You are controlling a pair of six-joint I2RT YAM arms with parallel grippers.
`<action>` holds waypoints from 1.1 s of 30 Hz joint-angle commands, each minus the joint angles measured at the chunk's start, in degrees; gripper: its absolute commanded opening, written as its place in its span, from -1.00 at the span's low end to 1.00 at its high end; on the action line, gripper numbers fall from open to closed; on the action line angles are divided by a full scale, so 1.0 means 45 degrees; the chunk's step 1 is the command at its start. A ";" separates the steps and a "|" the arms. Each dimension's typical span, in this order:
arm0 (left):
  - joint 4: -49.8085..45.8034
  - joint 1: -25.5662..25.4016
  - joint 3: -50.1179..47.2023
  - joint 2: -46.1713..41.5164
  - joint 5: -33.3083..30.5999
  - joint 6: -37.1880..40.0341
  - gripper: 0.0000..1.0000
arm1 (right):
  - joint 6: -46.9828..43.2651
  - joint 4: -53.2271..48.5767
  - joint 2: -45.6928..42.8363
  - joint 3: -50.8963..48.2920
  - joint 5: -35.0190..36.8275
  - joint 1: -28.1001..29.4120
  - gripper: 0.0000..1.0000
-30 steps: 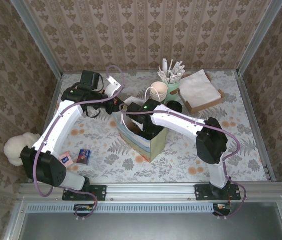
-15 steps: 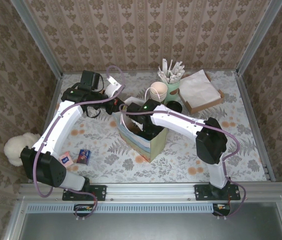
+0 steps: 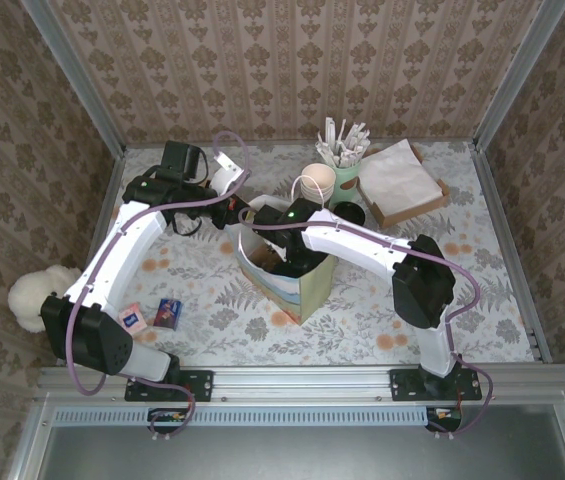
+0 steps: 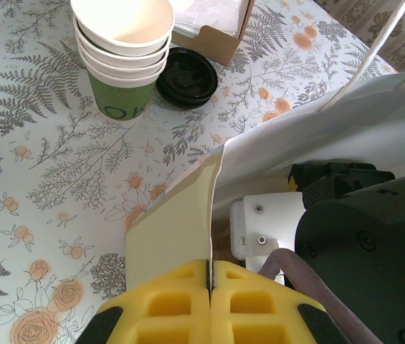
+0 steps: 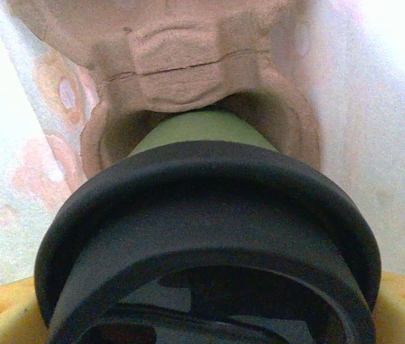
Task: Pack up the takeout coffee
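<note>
My left jaws are clamped on the paper bag (image 3: 302,285) rim, holding it open mid-worktop. Inside, my right jaws flank the lidded green cup (image 5: 202,132) seated in the pulp carrier (image 5: 177,57); gripping or released, I cannot tell.

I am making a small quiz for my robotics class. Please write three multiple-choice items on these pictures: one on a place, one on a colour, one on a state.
1. Where does the lidded cup stand?
A. In the pulp carrier inside the paper bag
B. On its side on the floor
C. On a wall shelf

2. What colour is the loose lid on the table?
A. White
B. Brown
C. Black

3. How is the left gripper?
A. Open, holding nothing
B. Shut on the bag's edge
C. Shut on a spoon

1 A: it sits in a carrier pocket.
2 C: it lies black beside the stack of cups.
3 B: its fingers meet on the edge.
</note>
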 commanded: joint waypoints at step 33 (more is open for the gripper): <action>-0.0102 -0.0292 -0.0116 -0.0477 0.0427 0.0111 -1.00 | 0.0078 0.0338 -0.1049 0.0547 0.0820 -0.0183 1.00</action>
